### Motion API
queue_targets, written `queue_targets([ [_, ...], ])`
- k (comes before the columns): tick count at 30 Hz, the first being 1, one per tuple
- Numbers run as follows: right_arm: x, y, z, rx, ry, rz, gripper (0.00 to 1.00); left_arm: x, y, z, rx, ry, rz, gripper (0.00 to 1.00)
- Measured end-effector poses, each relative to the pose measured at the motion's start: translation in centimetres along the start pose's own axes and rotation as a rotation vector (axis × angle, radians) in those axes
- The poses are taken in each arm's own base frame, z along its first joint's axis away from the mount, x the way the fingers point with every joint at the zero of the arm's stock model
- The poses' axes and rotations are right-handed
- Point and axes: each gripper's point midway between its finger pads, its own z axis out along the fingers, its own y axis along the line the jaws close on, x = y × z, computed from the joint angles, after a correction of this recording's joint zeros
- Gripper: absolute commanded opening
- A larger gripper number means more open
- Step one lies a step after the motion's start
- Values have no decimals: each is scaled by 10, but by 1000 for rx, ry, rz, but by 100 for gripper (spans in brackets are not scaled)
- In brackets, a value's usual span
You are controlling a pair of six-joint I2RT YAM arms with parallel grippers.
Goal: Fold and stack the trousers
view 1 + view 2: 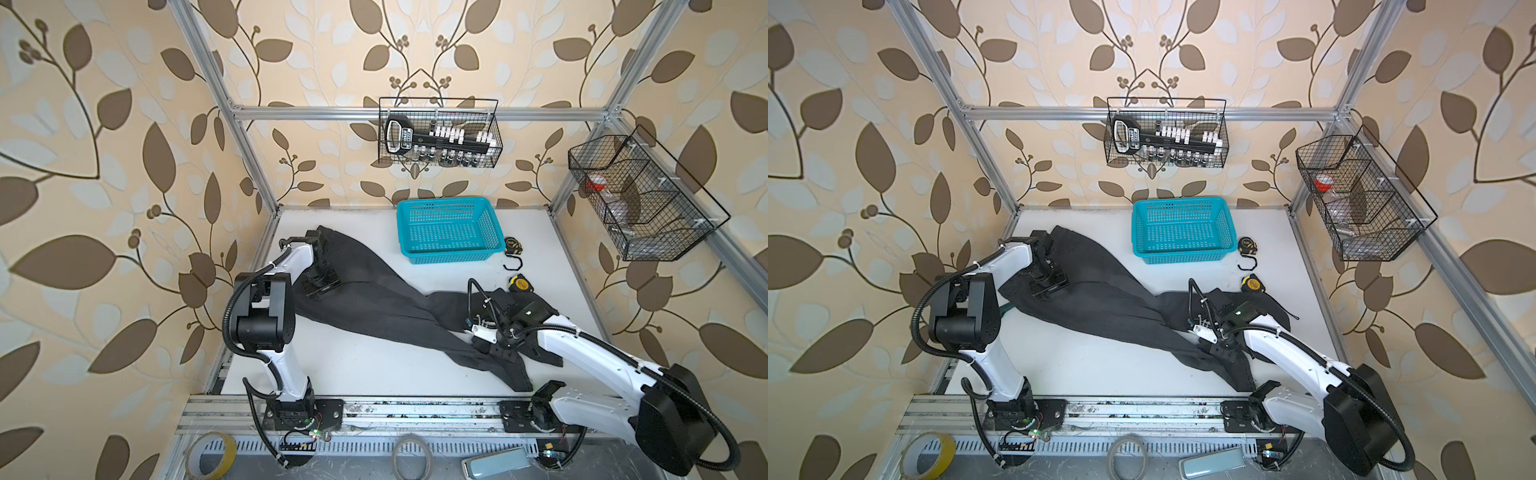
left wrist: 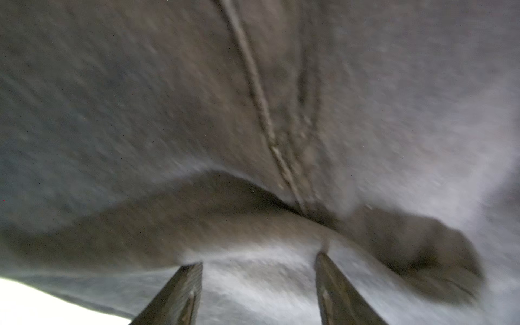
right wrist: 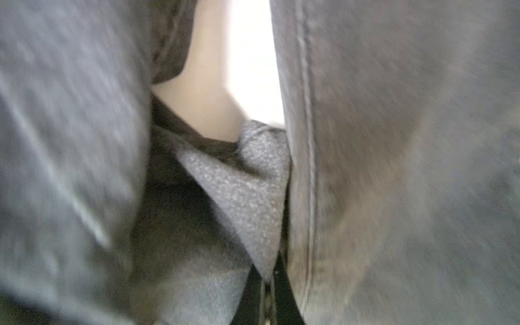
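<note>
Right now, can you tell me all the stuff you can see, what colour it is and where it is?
dark charcoal denim-like trousers: one, charcoal-black, spread across the white table
perforated plastic basket: one, turquoise, back of the table
tape measures: two, yellow and black, right of the basket
small hook: one, black, between the tape measures
wire baskets: two, black, hung on the back and right rails
tape rolls: two, one yellow, one greyish, front ledge
flat case: one, pale blue, front ledge
left gripper: one, black, open, on the trousers
right gripper: one, black, shut on a trouser fold
</note>
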Motion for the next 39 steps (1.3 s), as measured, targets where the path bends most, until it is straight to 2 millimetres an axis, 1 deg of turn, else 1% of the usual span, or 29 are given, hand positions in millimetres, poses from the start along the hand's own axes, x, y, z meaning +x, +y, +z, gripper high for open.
queue_targets([
  [6, 20, -3, -44, 45, 16, 13, 6, -2, 13, 19, -80, 24, 20, 65],
  [9, 38, -2, -57, 60, 66, 24, 9, -6, 16, 23, -109, 25, 32, 65],
  [14, 75, -1, -63, 50, 202, 96, 13, -12, 19, 22, -139, 21, 51, 65],
  [16, 93, -6, -63, 57, 290, 150, 15, -15, 21, 20, -156, 10, 57, 65],
  [18, 105, -12, -61, 69, 360, 182, 16, -17, 22, 18, -164, 3, 60, 65],
  [20, 110, -14, -57, 72, 405, 191, 16, -19, 23, 17, -169, -2, 66, 65],
  [23, 112, -17, -55, 80, 434, 201, 16, -19, 22, 16, -166, -2, 70, 66],
  [24, 111, -18, -53, 79, 436, 208, 18, -19, 21, 16, -160, 1, 70, 67],
  [26, 105, -21, -49, 79, 415, 233, 27, -19, 17, 13, -146, 4, 70, 68],
  [28, 89, -28, -47, 91, 341, 273, 36, -21, 11, 7, -120, 6, 69, 68],
  [29, 81, -32, -48, 101, 303, 298, 38, -23, 7, 4, -106, 4, 69, 69],
  [30, 69, -40, -50, 118, 243, 329, 40, -26, 2, 0, -83, -2, 69, 69],
  [32, 44, -55, -55, 142, 133, 375, 43, -31, -10, -10, -34, -17, 68, 70],
  [34, 20, -70, -59, 165, 57, 389, 44, -34, -22, -20, 17, -31, 69, 71],
  [37, -5, -81, -55, 157, 14, 411, 45, -36, -40, -29, 78, -45, 75, 72],
  [38, -10, -85, -54, 154, 0, 439, 45, -35, -46, -30, 96, -47, 81, 71],
  [39, -17, -92, -54, 144, -39, 504, 45, -35, -54, -31, 115, -48, 91, 72],
])
